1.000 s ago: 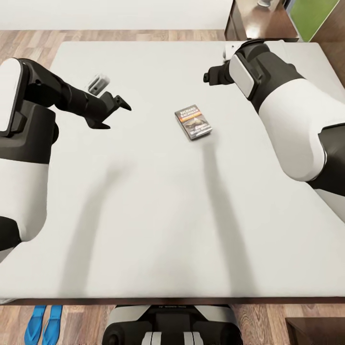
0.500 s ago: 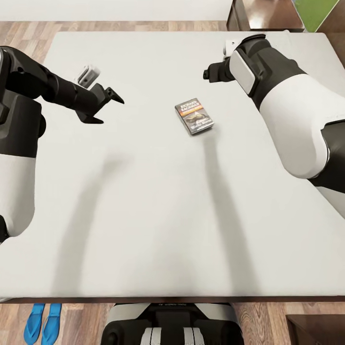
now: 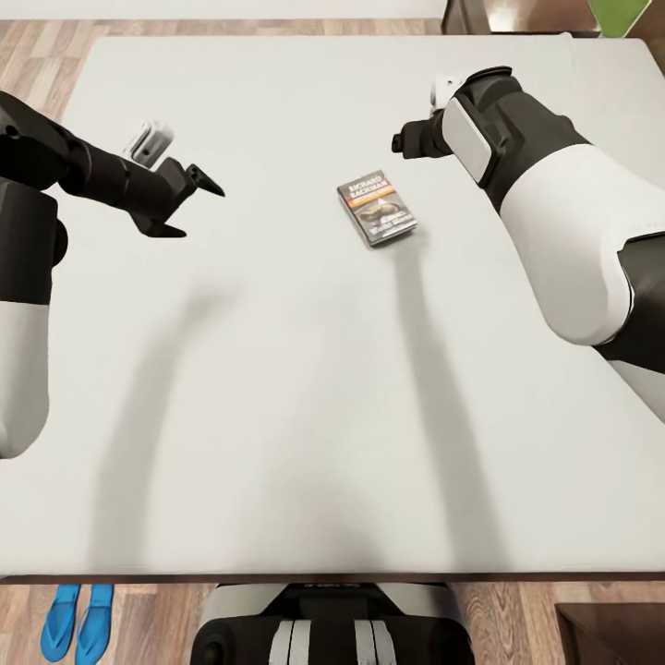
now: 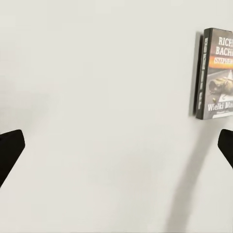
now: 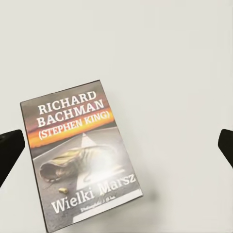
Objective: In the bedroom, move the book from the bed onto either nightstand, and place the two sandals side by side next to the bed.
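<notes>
The right end effector (image 3: 399, 145) hung above the bed (image 3: 277, 388), empty; its wrist view showed two dark fingertips (image 5: 10, 148) set wide apart at the picture's edges, with the book (image 5: 80, 158) lying between them and below. The left end effector (image 3: 185, 199) also stood wide open and held nothing, poised over bare mattress well apart from the book (image 3: 376, 211); its own fingertips (image 4: 9, 148) showed spread at the picture's edges.

The book lay flat, cover up, near the middle of the bed's far half, just beside the right end effector and slightly turned against the bed's edges. It looked like a thin, light paperback, stiff enough to lift by one side but with a glossy cover that could slip. Lying flush on a soft mattress, it probably called for a pinch across its narrow width, fingers pressing down on either long edge, spine (image 4: 200, 73) and fore-edge.

The sandals (image 3: 72, 619) lay side by side on the wood floor by the bed's near edge. A dark wooden corner (image 3: 610, 633) showed by the robot's right.
</notes>
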### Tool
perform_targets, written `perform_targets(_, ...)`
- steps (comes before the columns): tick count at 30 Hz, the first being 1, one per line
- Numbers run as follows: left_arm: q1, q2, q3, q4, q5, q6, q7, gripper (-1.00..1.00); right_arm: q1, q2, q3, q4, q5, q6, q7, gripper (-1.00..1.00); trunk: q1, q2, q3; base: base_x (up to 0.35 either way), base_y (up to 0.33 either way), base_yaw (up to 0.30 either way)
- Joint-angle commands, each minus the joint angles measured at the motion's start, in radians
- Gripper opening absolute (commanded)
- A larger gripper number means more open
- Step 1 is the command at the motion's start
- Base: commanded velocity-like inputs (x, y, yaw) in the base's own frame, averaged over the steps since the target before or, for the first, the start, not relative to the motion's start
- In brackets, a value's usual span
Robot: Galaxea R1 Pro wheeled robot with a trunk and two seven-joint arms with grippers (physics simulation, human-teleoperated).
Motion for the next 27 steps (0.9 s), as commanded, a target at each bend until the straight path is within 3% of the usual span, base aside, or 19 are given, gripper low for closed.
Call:
perform_targets(1,-0.001,0.002,-0.001,-0.002,0.009,0.007,0.008,1.00,-0.001,-0.001,0.006,-0.001,-0.006,0.005,-0.005,1.00,0.004,-0.008,-0.005,0.000,0.000,0.000)
perform_targets(6,-0.002,0.003,-0.002,-0.004,0.013,0.006,0.008,1.00,-0.002,-0.001,0.005,-0.002,-0.006,0.005,-0.005,1.00,0.023,-0.043,-0.029,0.000,0.000,0.000)
perform_targets(13,-0.015,0.003,-0.001,-0.051,0.013,0.006,0.007,1.00,-0.006,-0.001,0.005,-0.003,-0.004,-0.004,-0.005,1.00,0.023,-0.043,-0.040,0.000,0.000,0.000)
perform_targets(19,-0.014,0.004,0.001,-0.085,0.012,0.005,0.006,1.00,-0.029,0.000,0.006,-0.009,-0.003,-0.079,-0.005,1.00,0.023,-0.043,-0.049,0.000,0.000,0.000)
perform_targets(27,-0.013,0.004,0.002,-0.096,0.014,0.004,0.006,1.00,-0.044,0.000,0.008,-0.009,-0.003,-0.112,-0.005,1.00,0.023,-0.043,-0.061,0.000,0.000,0.000)
